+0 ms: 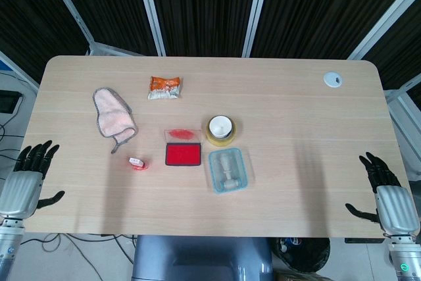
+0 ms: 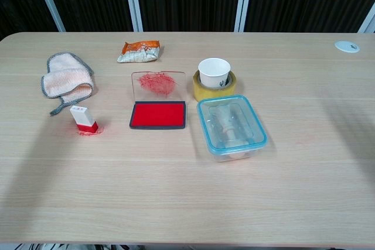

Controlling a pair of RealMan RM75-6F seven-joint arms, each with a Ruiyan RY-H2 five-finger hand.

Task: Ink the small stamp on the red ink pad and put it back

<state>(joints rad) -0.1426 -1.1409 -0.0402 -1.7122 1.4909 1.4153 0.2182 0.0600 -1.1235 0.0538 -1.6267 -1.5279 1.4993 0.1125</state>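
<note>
- My left hand hangs off the near left corner of the table, fingers spread, holding nothing; my right hand hangs off the near right corner, fingers spread too, also holding nothing; neither shows in the chest view.
- The stamp stands upright on the left part of the table, white body above, red base below, on a faint red smudge; it is near the pad but apart from it, and just in front of the cloth.
- The pad lies open, its red face up, its clear lid tilted back and smeared red; beside it on the right sit a clear box with a blue rim and a cup inside a tape roll; a snack packet lies further back.
- I judge the stamp light, stiff and plastic, so it should lift easily but tip at a careless nudge; its smooth sides may slip.
- I would pinch the white upper body from 2 opposite sides, staying clear of the red base, which likely carries ink.
- My left hand is the nearer 1, so the reach looks like its job; nothing of the task is done yet.
- The pad looks light enough to slide; I would press straight down, gently.
</note>
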